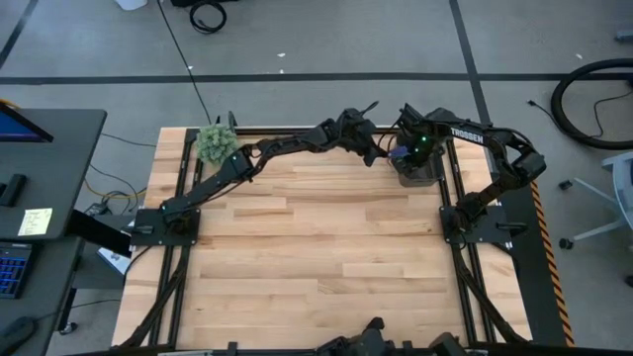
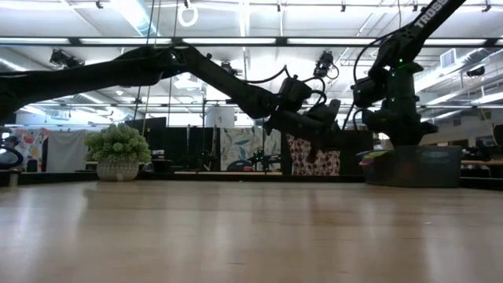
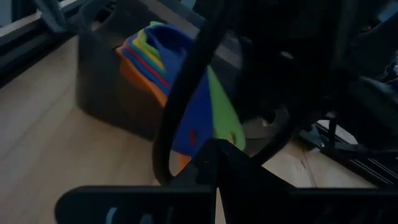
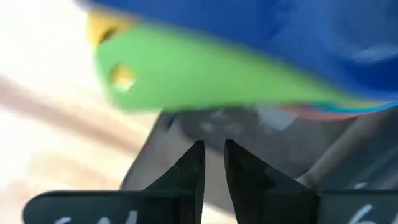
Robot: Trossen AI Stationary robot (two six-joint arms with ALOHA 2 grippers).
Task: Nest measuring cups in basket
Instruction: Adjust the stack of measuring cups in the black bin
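While both arms crowd the desk's (image 1: 316, 247) far right corner, I see the measuring cups (image 3: 163, 62) stacked in the basket (image 3: 106, 93), their handles jutting over its rim. My left end effector (image 1: 378, 156) is clenched empty just beside it. My right end effector (image 4: 211, 163) hangs over the basket, fingers slightly apart, gripping nothing.
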